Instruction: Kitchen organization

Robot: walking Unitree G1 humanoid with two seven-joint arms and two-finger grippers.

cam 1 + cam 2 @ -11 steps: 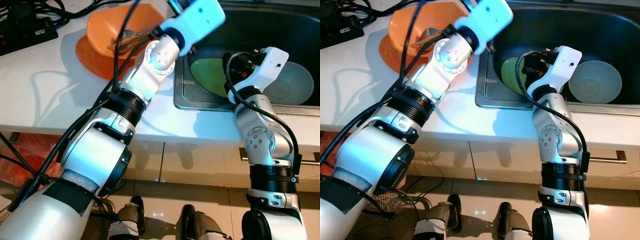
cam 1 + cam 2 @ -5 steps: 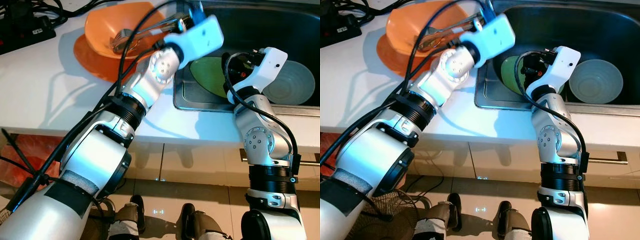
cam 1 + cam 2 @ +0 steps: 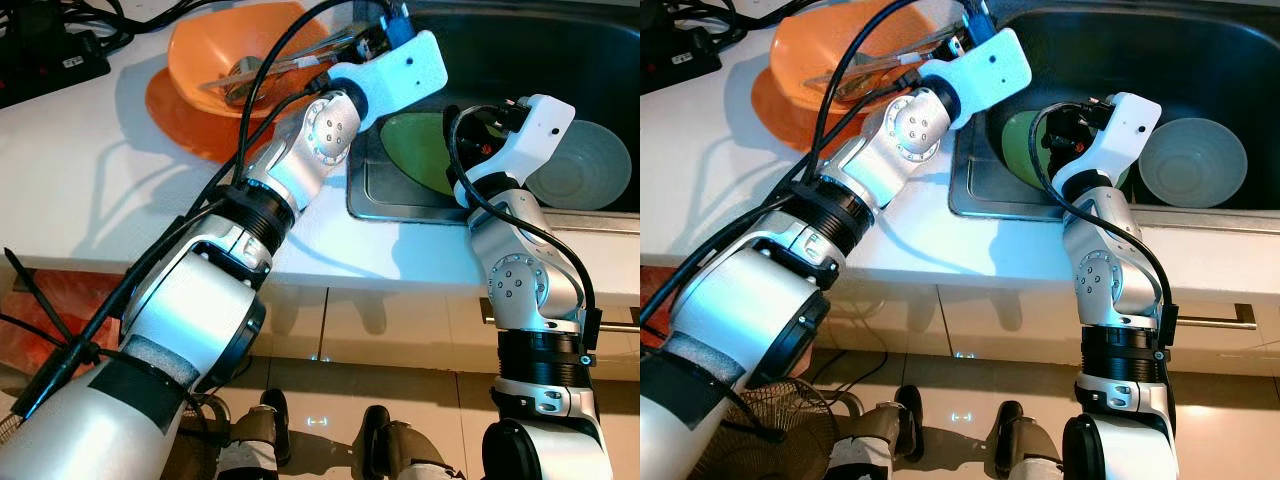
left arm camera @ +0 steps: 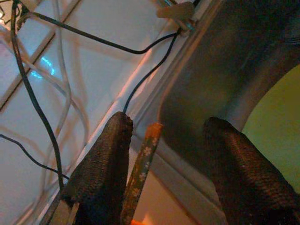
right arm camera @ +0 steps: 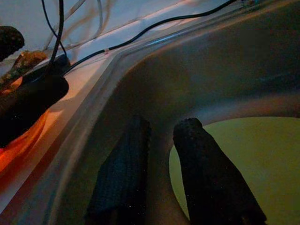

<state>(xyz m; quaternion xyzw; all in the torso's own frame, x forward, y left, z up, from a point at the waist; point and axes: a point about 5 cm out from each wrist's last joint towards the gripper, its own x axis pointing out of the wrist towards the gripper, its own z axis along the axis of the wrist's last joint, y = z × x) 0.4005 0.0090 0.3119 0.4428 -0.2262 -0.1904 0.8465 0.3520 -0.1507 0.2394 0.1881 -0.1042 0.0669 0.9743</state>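
Moving down near the upper centre of the frame over the last sec, the left gripper (image 4: 164, 140) now sits at the sink (image 3: 520, 40) edge, beside the orange bowl (image 3: 215, 50) on the white worktop (image 3: 90, 180). Likely means utensils are the next pick. Left fingers (image 4: 105, 164) spread wide; a thin patterned stick, prob a chopstick (image 4: 140, 173), lies just beside one finger, not pinched. Utensils (image 3: 275, 70) rest in the bowl, upper left. Right gripper (image 5: 159, 140) hasn't moved: in the sink, fingers slightly apart, holding nothing, just over the green plate (image 3: 425, 150). Pale bowl (image 3: 590, 165) at right of the sink.
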